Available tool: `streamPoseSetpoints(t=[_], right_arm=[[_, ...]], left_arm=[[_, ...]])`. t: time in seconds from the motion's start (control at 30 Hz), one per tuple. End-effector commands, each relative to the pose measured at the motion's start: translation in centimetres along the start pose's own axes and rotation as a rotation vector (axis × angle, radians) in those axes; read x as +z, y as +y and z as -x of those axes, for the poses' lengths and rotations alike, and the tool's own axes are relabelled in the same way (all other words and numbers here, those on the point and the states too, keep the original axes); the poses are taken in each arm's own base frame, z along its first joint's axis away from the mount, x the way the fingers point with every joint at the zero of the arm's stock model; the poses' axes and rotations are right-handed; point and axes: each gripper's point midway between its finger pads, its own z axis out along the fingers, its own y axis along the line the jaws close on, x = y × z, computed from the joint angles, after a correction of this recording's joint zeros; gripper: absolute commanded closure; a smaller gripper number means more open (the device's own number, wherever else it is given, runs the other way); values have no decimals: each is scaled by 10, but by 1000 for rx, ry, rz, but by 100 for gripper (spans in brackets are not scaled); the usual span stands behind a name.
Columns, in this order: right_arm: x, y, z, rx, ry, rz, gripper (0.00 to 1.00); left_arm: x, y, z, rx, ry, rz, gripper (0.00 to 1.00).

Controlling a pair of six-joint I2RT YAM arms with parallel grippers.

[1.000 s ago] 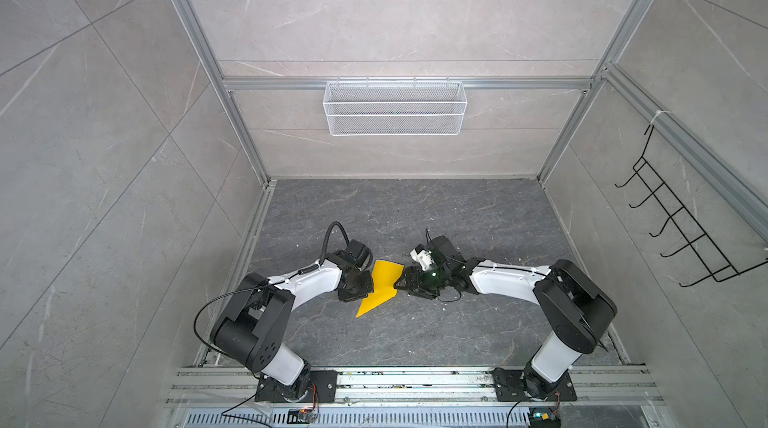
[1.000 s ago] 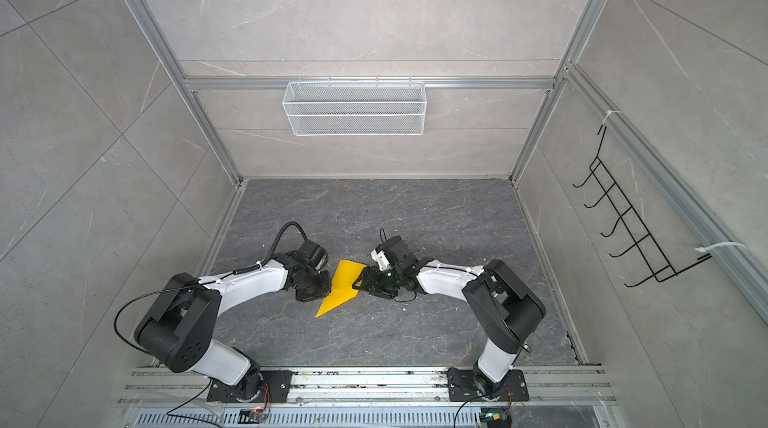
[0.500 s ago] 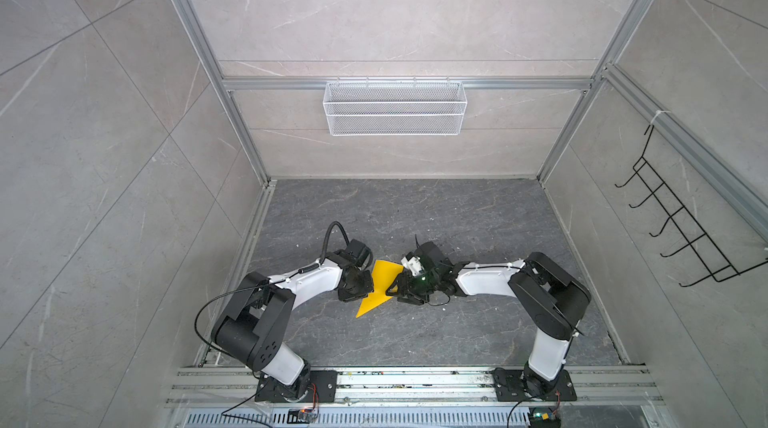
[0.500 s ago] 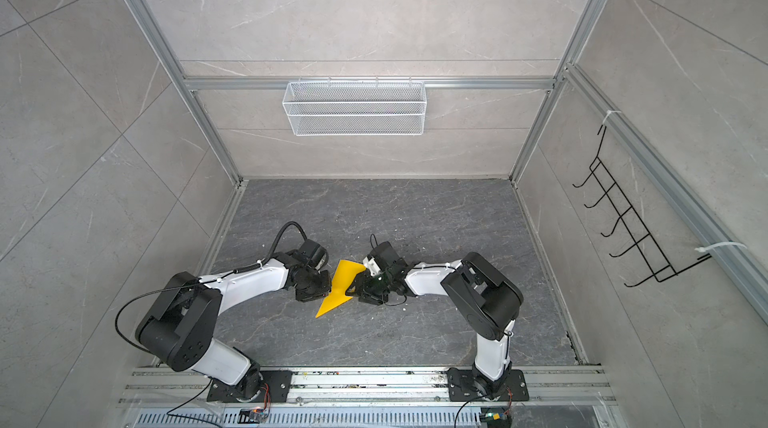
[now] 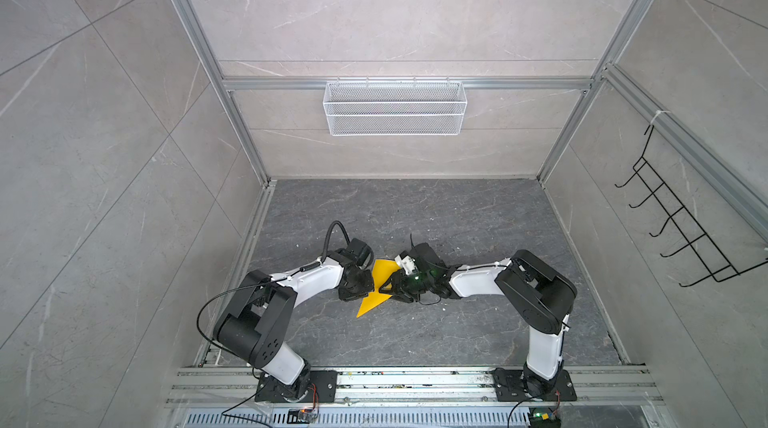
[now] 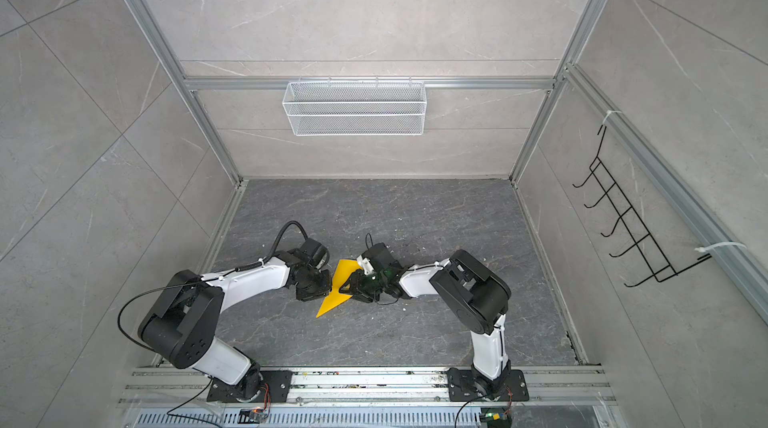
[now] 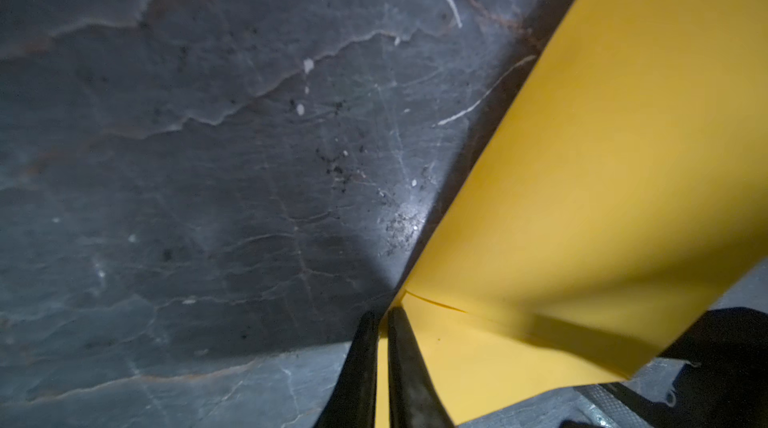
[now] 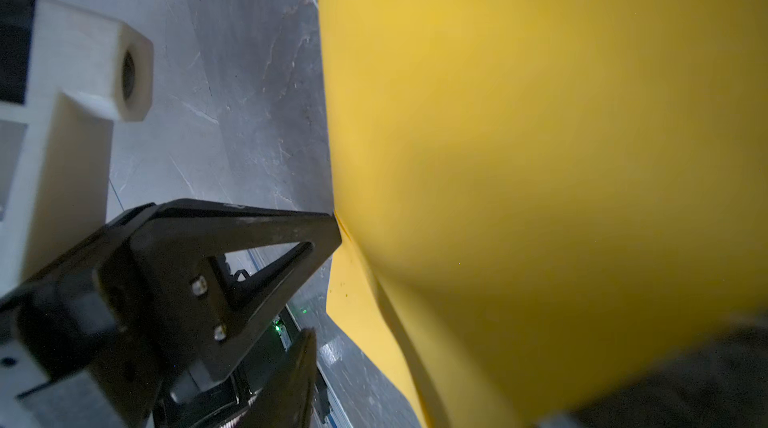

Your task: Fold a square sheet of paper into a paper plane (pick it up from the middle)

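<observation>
Paper: your folded yellow paper (image 5: pixel 375 300) lies on the dark bench (image 5: pixel 415 218), its point toward the arm bases, between both tools.
Left tool (image 7: pixel 383 317): you have it nearly closed, pinching the paper's edge.
Right tool (image 8: pixel 322 284): partly open; one fingertip (image 8: pixel 328 230) touches the opposite edge, not clamped.
Back wall: your white wire basket (image 5: pixel 395 114) hangs there.
</observation>
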Motion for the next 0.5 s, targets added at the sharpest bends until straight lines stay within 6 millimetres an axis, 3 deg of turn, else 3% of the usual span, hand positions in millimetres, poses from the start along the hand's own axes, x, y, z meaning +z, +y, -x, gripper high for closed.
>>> streamPoseSetpoints(t=[0.0,0.17,0.33,0.47], right_arm=[[4,-1,5,13,-20,-14,64],[2,-2,8,22,-42,-16,73],[-4,-3,15,46,-85,-24,100],[-21,-6,26,63,-145,-40,100]], left_arm=[[-5,1,6,-12,-13,23,87],[-13,-4,10,-8,-38,2,87],[-26,-12,16,-15,-90,-43,80],[-47,-24,27,-7,-176,-113,66]])
